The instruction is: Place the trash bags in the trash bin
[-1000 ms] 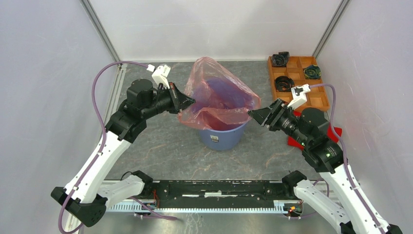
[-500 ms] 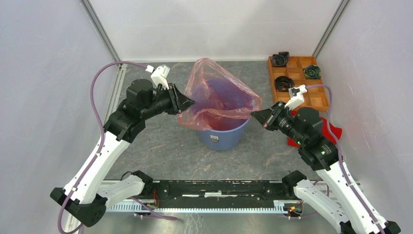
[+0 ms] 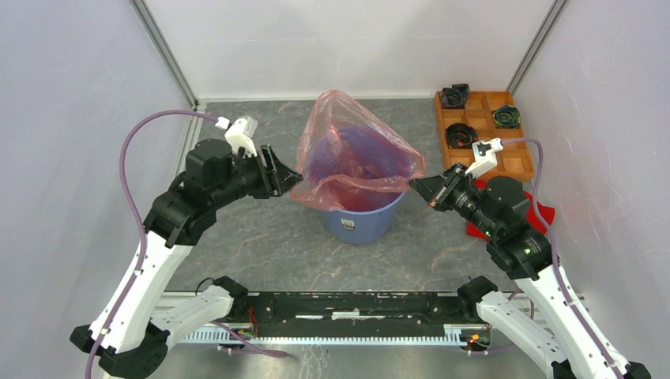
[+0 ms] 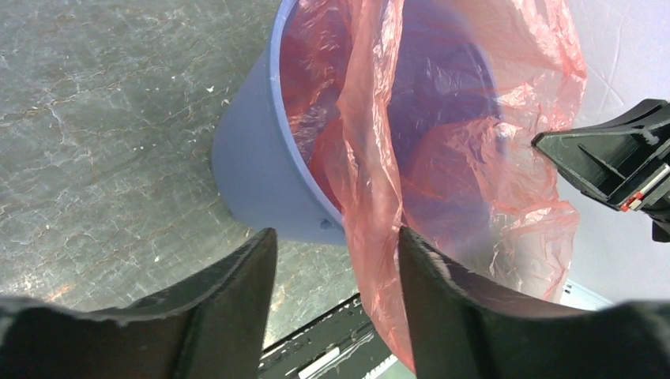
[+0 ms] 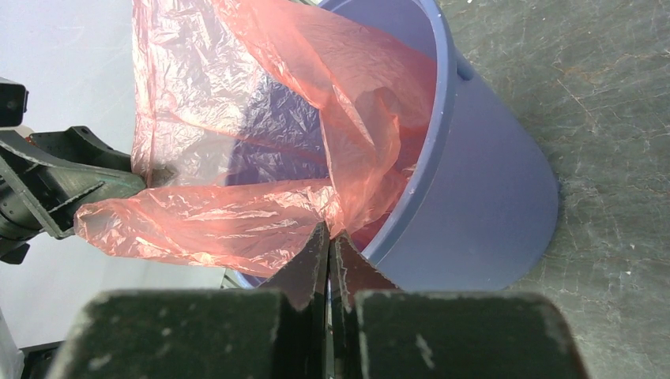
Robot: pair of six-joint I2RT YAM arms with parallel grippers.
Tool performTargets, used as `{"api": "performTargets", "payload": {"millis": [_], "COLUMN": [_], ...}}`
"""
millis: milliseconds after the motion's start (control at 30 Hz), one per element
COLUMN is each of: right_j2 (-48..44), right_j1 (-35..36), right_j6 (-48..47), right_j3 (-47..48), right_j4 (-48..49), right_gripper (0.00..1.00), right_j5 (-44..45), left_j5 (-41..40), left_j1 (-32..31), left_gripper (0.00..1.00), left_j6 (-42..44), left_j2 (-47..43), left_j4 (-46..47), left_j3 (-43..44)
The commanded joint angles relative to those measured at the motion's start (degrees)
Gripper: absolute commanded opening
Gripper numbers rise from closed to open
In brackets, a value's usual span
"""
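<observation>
The trash bag (image 3: 355, 150), a crinkly translucent pink film, stands loosely bunched up out of the trash bin (image 3: 359, 219), a blue bucket mid-table, and drapes over its rim. My right gripper (image 3: 414, 185) is shut on the bag's right edge; in the right wrist view the jaws (image 5: 330, 234) pinch a fold of the trash bag (image 5: 237, 213) just above the trash bin's rim (image 5: 442, 118). My left gripper (image 3: 287, 178) is open, just left of the bag. In the left wrist view the trash bag (image 4: 379, 197) hangs beside the right finger (image 4: 442, 300), ungripped, over the trash bin (image 4: 253, 174).
An orange compartmented tray (image 3: 479, 103) with dark round parts sits at the back right. A red cloth (image 3: 543, 212) lies under my right arm. Grey walls close in both sides and the back.
My left gripper opened, let go of the bag's left side and drew back left. My right gripper shut on the bag's right edge.
</observation>
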Motion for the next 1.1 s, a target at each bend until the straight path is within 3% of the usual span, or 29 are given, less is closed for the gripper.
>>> {"api": "performTargets", "payload": {"millis": [0, 167, 300, 367, 533, 700, 800, 1067], "right_j2": [-0.6, -0.6, -0.1, -0.7, -2.5, -6.0, -6.9, -7.4], "right_j1": [0.0, 0.0, 0.0, 0.0, 0.0, 0.0, 0.0, 0.0], "right_j6": [-1.1, -3.6, -15.6, -20.3, -29.2, -38.3, -39.8, -40.0], "right_j3": [0.7, 0.3, 4.1, 4.9, 6.4, 3.4, 2.3, -0.9], "right_j4": [2.8, 3.5, 0.6, -3.1, -13.6, -15.2, -16.2, -15.7], "right_gripper": [0.0, 0.01, 0.0, 0.0, 0.0, 0.0, 0.0, 0.0], "right_j5": [-0.1, -1.1, -5.1, -4.8, -1.6, 6.6, 12.1, 10.8], "left_j5": [3.0, 3.6, -2.0, -4.9, -2.8, -1.0, -0.3, 0.5], "left_j1": [0.2, 0.3, 0.3, 0.3, 0.2, 0.3, 0.3, 0.3], "left_gripper": [0.51, 0.21, 0.03, 0.02, 0.02, 0.02, 0.02, 0.02], "left_j6": [-1.0, -0.7, 0.1, -0.4, -3.3, -4.4, -5.4, -8.0], "left_j2": [0.1, 0.7, -1.8, -3.3, -8.1, -12.2, -13.9, -18.8], "left_j4": [-0.1, 1.1, 3.5, 6.4, 14.9, 19.3, 20.9, 23.5], "left_j3": [0.8, 0.3, -3.0, -6.5, -14.3, -19.8, -22.3, -28.8]}}
